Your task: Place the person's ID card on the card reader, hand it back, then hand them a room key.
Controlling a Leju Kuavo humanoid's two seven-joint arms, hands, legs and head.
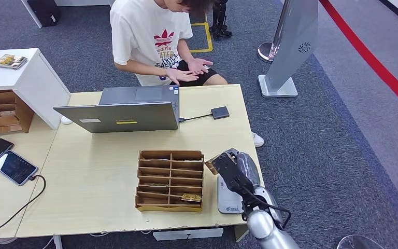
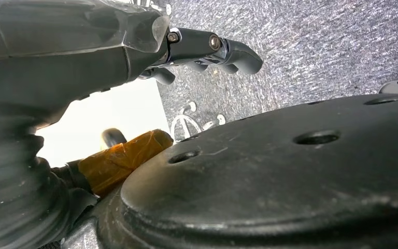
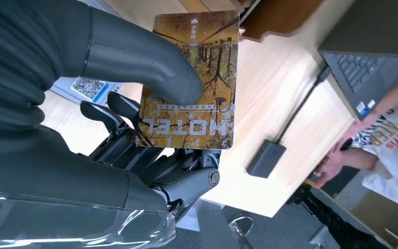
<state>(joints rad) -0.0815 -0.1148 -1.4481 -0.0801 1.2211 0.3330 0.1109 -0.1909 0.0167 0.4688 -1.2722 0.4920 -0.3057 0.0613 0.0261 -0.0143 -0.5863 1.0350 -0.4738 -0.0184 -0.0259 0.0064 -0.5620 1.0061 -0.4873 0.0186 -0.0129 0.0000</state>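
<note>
My right hand (image 1: 234, 169) hovers over the table's right front corner, just right of the cardboard key box (image 1: 170, 180). It pinches a room key card (image 3: 194, 83) printed with autumn trees and the word HOTEL, thumb (image 3: 150, 65) on top and fingers beneath. That card (image 1: 213, 161) pokes out toward the box. The black card reader (image 1: 219, 112) lies further back, cabled to the laptop (image 1: 122, 111), with nothing on it. The person (image 1: 150, 41) sits behind the table, both hands together at its far edge. My left hand (image 2: 207, 49) hangs over the carpet, holding nothing.
A white pad (image 1: 227, 202) with a QR label lies under my right hand. Two phones (image 1: 14, 167) lie on the left table beside a white cabinet (image 1: 15, 78). A grey sign stand (image 1: 290, 46) is on the carpet at the back right.
</note>
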